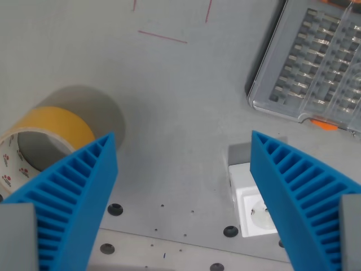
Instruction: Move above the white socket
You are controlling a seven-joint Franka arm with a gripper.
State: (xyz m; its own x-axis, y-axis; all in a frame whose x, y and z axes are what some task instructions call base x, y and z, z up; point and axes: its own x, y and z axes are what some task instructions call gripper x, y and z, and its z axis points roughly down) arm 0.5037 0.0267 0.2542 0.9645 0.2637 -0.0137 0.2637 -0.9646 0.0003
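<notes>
The gripper (pixel 183 144) hangs over the grey counter (pixel 180 101) with its two blue ribbed fingers (pixel 79 192) spread wide apart and nothing between them. The white socket (pixel 254 206) sits on the counter at the lower part of the wrist view's right, partly covered by the finger on that side; its round recess with contact holes is visible. A roll of tape (pixel 51 132), yellow outside with a printed white core, lies at the wrist view's left, partly behind the other finger. A clear plastic organiser case (pixel 316 62) with an orange latch occupies the upper right corner. Thin red lines (pixel 163 36) mark the counter near the top. Dark screw holes (pixel 115 209) dot the lower edge.
</notes>
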